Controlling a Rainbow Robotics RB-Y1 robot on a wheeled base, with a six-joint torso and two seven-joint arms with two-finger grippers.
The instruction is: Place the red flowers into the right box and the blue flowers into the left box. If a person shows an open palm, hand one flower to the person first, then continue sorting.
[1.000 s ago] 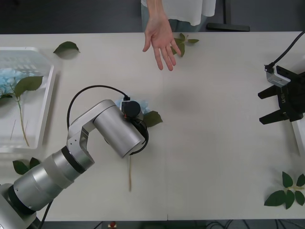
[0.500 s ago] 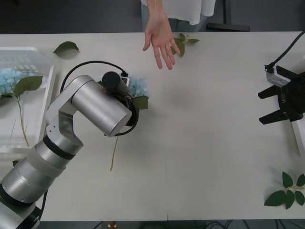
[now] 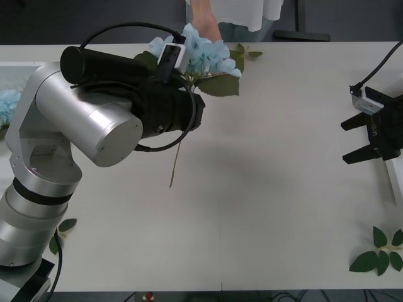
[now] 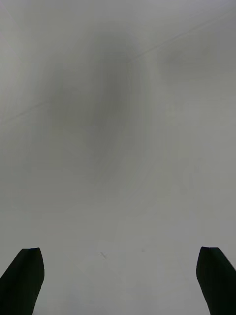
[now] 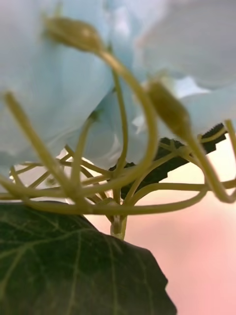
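left gripper (image 3: 189, 78) raised above the table (image 3: 277, 201), jaws clamped on a blue flower (image 3: 208, 53). pale head and leaves stick out just past the jaws toward the person's hand (image 3: 203, 25) at the far edge; tan stem hangs down behind them. left wrist view: petals (image 5: 73, 78) and leaf right against the jaws. right gripper (image 3: 365, 141) parked well apart, jaws spread, nothing between them.

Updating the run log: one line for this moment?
left gripper: holding blue flower up to person's hand | right gripper: open, idle at table's right edge
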